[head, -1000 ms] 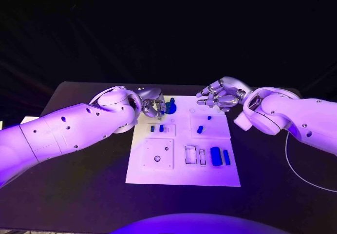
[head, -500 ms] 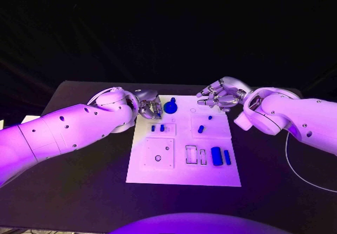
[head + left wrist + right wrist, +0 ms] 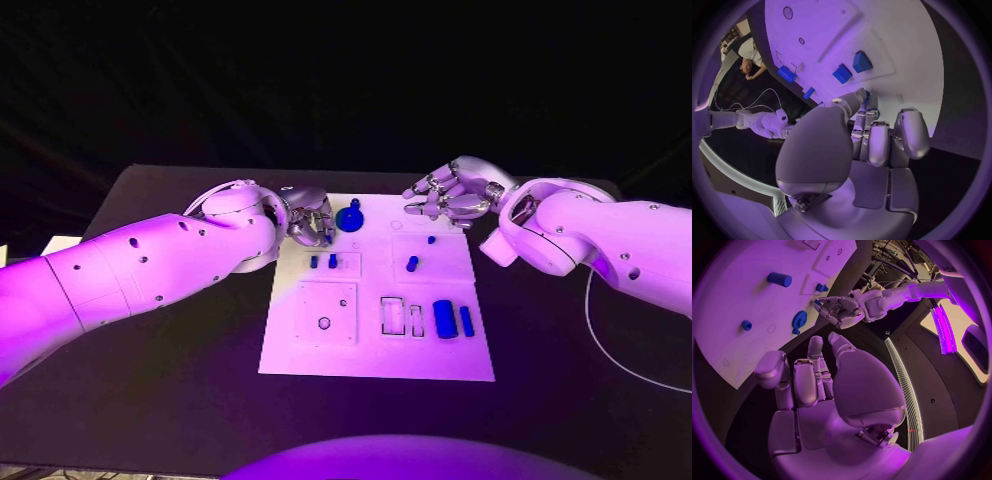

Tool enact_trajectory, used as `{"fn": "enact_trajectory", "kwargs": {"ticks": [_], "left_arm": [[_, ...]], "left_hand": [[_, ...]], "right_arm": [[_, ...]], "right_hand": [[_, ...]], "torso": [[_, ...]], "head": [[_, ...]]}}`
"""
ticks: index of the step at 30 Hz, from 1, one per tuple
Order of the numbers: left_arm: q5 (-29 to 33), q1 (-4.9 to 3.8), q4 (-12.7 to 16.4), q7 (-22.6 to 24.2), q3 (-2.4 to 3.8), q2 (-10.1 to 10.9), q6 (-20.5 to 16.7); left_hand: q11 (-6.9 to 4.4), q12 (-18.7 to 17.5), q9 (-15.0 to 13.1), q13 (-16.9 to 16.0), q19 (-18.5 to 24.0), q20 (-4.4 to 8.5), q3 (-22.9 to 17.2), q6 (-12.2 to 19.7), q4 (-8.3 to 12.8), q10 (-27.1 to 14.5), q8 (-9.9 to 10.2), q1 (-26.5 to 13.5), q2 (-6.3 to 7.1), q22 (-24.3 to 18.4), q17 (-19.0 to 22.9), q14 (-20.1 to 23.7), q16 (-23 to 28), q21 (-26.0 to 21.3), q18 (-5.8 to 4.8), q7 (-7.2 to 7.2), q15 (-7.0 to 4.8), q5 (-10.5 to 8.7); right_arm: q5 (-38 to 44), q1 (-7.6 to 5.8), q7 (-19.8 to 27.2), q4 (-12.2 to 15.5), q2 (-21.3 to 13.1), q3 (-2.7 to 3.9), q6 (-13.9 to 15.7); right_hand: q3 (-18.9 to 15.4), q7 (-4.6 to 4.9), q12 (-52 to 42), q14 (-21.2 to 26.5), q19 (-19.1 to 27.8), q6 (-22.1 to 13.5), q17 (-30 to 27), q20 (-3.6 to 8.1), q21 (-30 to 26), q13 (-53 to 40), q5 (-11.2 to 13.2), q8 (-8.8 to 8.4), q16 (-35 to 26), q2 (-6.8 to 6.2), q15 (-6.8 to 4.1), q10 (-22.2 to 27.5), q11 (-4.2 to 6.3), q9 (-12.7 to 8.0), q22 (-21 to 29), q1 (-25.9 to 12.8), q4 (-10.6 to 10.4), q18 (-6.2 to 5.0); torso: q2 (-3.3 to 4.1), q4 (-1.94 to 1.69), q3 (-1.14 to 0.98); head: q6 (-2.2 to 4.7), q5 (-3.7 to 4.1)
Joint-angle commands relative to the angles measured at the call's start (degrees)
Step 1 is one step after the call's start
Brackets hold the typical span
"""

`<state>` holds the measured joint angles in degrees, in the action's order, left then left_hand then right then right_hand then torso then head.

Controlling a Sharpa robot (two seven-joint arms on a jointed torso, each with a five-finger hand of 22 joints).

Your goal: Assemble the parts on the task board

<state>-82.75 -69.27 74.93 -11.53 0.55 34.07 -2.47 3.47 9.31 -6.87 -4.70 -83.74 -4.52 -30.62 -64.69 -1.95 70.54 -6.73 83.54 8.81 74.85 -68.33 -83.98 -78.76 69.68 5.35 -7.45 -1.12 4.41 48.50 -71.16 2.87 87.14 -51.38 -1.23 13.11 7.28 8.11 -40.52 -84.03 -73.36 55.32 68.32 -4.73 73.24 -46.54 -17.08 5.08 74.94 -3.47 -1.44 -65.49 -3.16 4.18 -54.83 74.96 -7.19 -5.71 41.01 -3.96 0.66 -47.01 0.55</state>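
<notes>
The white task board [image 3: 378, 350] lies in the middle of the black table. A blue gear-shaped part [image 3: 351, 218] stands free at its far left end, also seen in the right wrist view [image 3: 799, 320]. My left hand [image 3: 307, 217] hovers just left of that gear, fingers nearly closed and holding a small blue piece. My right hand [image 3: 450, 198] hangs over the board's far right corner, fingers half bent and empty [image 3: 811, 375]. Two small blue pieces [image 3: 323, 262] sit side by side nearer me. A blue peg [image 3: 430, 240], a blue cylinder [image 3: 411, 264] and two blue blocks [image 3: 453, 320] lie on the right half.
Empty cut-outs mark the board: a square recess with a small hole [image 3: 325, 315] and narrow slots [image 3: 392, 316]. Black table [image 3: 159, 400] surrounds the board on all sides. A thin white cable [image 3: 594, 330] curves along the right side.
My left hand has moved a little beside the blue gear; the gear still stands alone. The right hand has not moved.
</notes>
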Motion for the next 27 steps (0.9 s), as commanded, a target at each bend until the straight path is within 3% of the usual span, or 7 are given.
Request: {"fn": "enact_trajectory", "kwargs": {"ticks": [1,13,24,27], "left_arm": [[0.0,0.08,-0.3,0.2,-0.09,-0.4,1.1],[-0.6,0.17,-0.9,-0.8,-0.18,-0.9,2.0],[-0.4,0.17,-0.9,-1.0,-0.20,-0.7,1.6],[-0.2,0.17,-0.9,-0.8,-0.20,-0.5,0.9]], "left_hand": [[0.07,-0.4,0.0,0.0,0.0,-0.14,-0.4,-0.4,0.0,0.5,0.2,-0.6,0.03,0.1,0.0,-2.0,-0.2,0.3,-0.86,-0.20,0.00,-0.01],[0.23,-1.0,0.2,0.0,0.2,-0.21,-0.5,0.1,0.2,0.1,0.7,-1.1,0.25,-0.1,0.2,-1.9,-0.2,0.0,-0.79,-0.34,0.10,-0.25],[1.70,-3.7,1.7,0.7,0.8,-1.08,-0.7,3.4,0.3,-3.8,3.1,-2.9,1.79,-0.5,1.2,-1.6,0.1,-1.0,-0.66,-1.52,1.26,-0.28],[1.95,-4.2,2.4,0.8,1.0,-1.36,-0.9,5.6,0.4,-4.9,3.3,-3.2,2.33,-0.8,1.4,-1.5,0.1,-1.5,-0.54,-1.56,1.52,-0.26]], "right_arm": [[0.1,0.05,0.6,0.0,0.1,0.00,-0.8],[0.1,0.06,0.6,0.1,0.1,0.00,-0.8],[0.1,0.07,0.6,0.0,0.0,0.00,-0.7],[0.1,0.07,0.6,0.0,0.0,0.00,-0.7]], "right_hand": [[0.0,0.24,0.1,-1.7,0.4,0.1,-0.1,-0.06,-0.4,0.0,-0.3,0.32,-0.3,0.56,0.13,0.3,0.01,0.0,0.1,0.1,-0.3,-1.00],[0.0,0.24,0.1,-1.7,0.4,0.1,-0.1,-0.06,-0.4,0.0,-0.3,0.32,-0.3,0.56,0.13,0.3,0.01,0.0,0.1,0.1,-0.3,-1.00],[0.0,0.24,0.1,-1.7,0.4,0.1,-0.1,-0.06,-0.4,0.0,-0.3,0.32,-0.3,0.56,0.13,0.3,0.01,0.0,0.1,0.1,-0.3,-1.00],[0.0,0.24,0.1,-1.7,0.4,0.1,-0.1,-0.06,-0.4,0.1,-0.3,0.32,-0.3,0.56,0.13,0.4,0.01,0.0,0.1,0.1,-0.3,-1.00]], "torso": [[0.03,0.02,0.00],[-0.01,-0.02,-0.01],[-0.03,-0.03,0.06],[-0.03,-0.03,0.06]], "head": [[0.04,0.04],[-0.27,0.10],[-0.22,0.14],[-0.22,0.12]]}}
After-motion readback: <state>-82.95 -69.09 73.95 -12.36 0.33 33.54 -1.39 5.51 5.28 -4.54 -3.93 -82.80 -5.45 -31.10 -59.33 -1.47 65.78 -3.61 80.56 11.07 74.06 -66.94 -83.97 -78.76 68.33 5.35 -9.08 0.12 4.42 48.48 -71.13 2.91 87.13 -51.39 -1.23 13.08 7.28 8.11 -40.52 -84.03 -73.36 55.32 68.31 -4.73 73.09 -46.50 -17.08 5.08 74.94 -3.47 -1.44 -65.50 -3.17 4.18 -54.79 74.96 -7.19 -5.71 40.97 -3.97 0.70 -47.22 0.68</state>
